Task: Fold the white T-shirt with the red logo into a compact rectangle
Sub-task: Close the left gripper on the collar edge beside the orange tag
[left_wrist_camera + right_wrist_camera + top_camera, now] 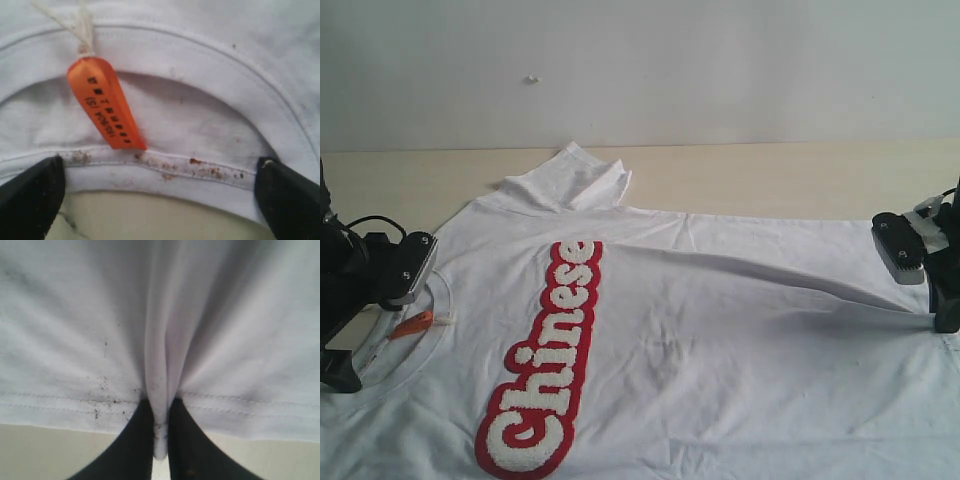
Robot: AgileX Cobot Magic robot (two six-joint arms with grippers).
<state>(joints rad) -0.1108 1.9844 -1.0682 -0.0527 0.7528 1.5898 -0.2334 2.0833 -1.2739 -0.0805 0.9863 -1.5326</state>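
Firmly right fingers (131, 452) pinch white T-shirt (720, 330) hem (65, 404); left fingers (30, 197) straddle collar (170, 167).

The right claw (160, 432) pinches the white T-shirt (225, 340) hem into a ridge.

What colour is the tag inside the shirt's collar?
The tag is orange with black print, clearest in the left wrist view.

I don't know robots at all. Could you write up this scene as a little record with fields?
Garment: white T-shirt, spread out on the table, not yet folded
Logo: red logo, face up, reads Chinese
Left gripper: open, fingers either side of the collar, near the orange tag
Right gripper: shut, pinching a fold of the shirt's hem
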